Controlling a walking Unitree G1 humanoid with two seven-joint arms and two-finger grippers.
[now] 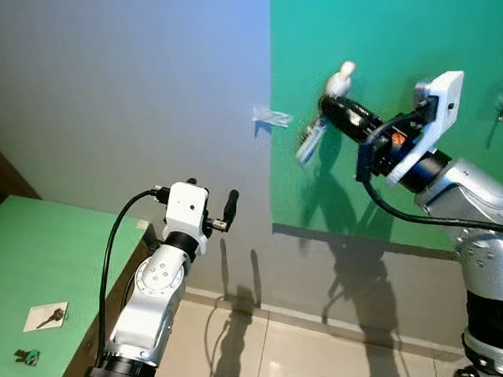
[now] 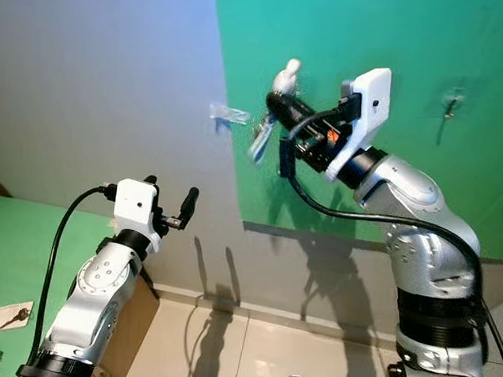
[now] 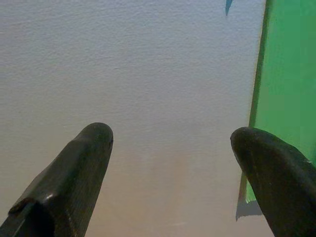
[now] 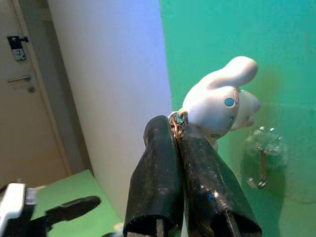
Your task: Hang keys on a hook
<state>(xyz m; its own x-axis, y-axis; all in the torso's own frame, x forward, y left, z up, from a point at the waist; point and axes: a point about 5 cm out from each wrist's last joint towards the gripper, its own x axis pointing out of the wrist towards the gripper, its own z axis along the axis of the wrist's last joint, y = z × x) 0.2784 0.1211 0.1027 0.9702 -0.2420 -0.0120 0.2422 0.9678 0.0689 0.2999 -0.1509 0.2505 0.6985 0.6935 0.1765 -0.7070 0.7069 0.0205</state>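
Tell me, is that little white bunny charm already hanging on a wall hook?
No, the right gripper holds the bunny charm by its ring, short of the clear hook.

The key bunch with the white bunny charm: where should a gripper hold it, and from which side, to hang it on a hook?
Probably at the small metal link beside the white bunny charm, coming from the room side toward the wall. The right gripper is shut there now. The keys then hang free below, and the round charm would be hard to pinch.

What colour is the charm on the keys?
White with blue eyes, clearest in the right wrist view: charm above the right hand.
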